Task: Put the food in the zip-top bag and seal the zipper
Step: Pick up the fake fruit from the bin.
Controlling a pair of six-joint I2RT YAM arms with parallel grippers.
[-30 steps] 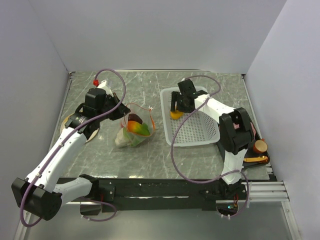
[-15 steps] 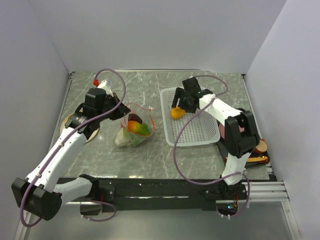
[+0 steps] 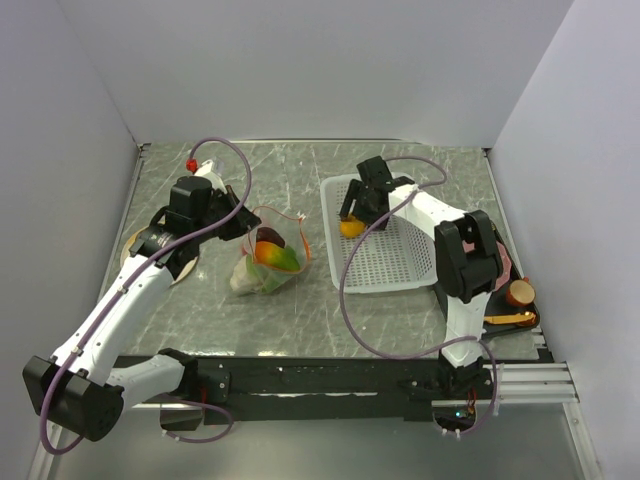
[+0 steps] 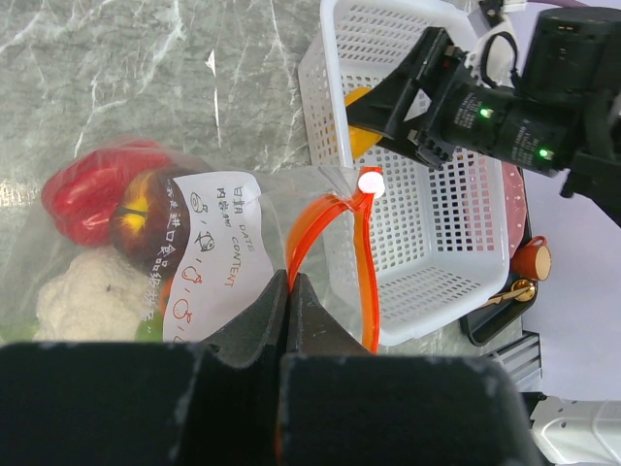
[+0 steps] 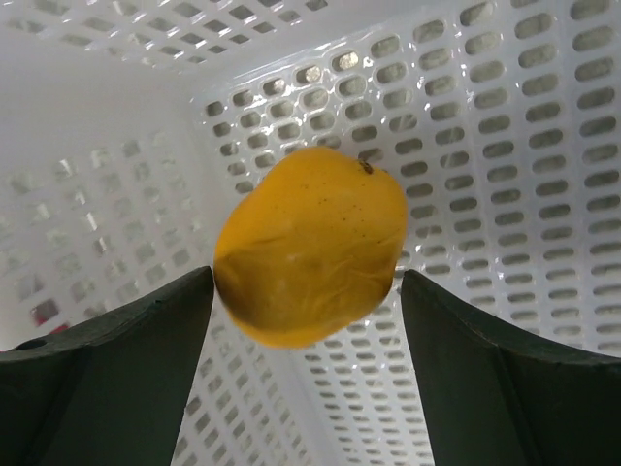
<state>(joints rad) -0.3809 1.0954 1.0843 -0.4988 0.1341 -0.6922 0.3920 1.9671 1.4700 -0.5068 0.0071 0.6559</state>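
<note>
Progress first, from the biggest piece down: on the table the white basket sits at about 2 o'clock from the middle, and the zip-top bag lies at the basket's 9 o'clock, just beside it and already bulging. Through the clear plastic we make out the mango, the red pepper and the cauliflower. A dark round piece sits among them, and the watermelon slice we cannot pick out. By our reading, most of the food is packed. The orange is the one piece we see outside the bag, tucked into the basket's 10 o'clock corner. The zipper gapes in an open loop, so sealing is not yet done. Now the arms: the left arm stretches from its base towards 1 o'clock and reaches the bag's mouth from the 10 o'clock side. There the left gripper has its fingers pressed together, pinching the bag's edge right by the orange-red strip and holding the mouth up. The right arm folds back towards 11 o'clock over the basket, wrist tipped down into that corner. The right gripper is spread wide, one finger at 9 o'clock and one at 3 o'clock of the orange, flanking it but not clamped on it as far as we can judge.
</note>
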